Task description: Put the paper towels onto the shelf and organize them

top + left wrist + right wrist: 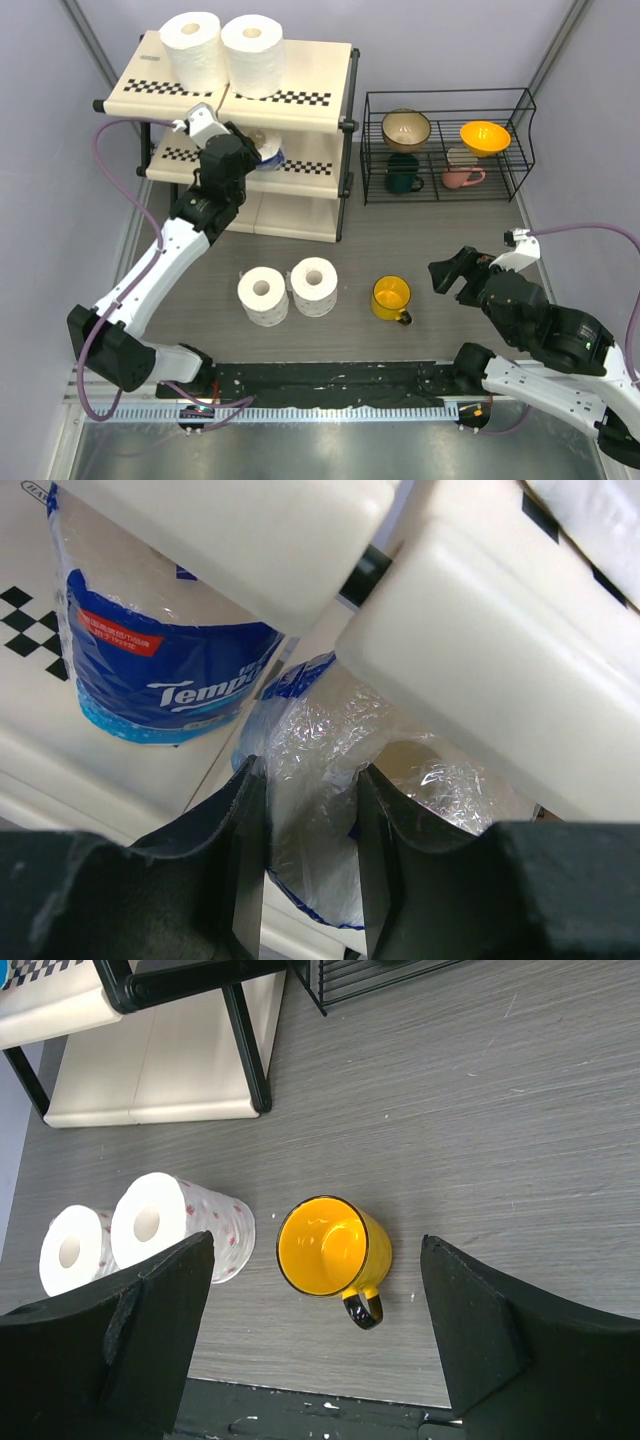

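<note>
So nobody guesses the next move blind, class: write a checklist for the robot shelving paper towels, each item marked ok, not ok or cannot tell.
1. Left gripper shut on the wrapped roll's plastic: ok.
2. That roll resting on the shelf: cannot tell.
3. Other wrapped roll on the shelf: ok.
4. Two bare rolls upright on its top: ok.
5. All rolls shelved: not ok, two more rolls stand on the table beside a mug.
6. Right gripper open and empty: ok.
</note>
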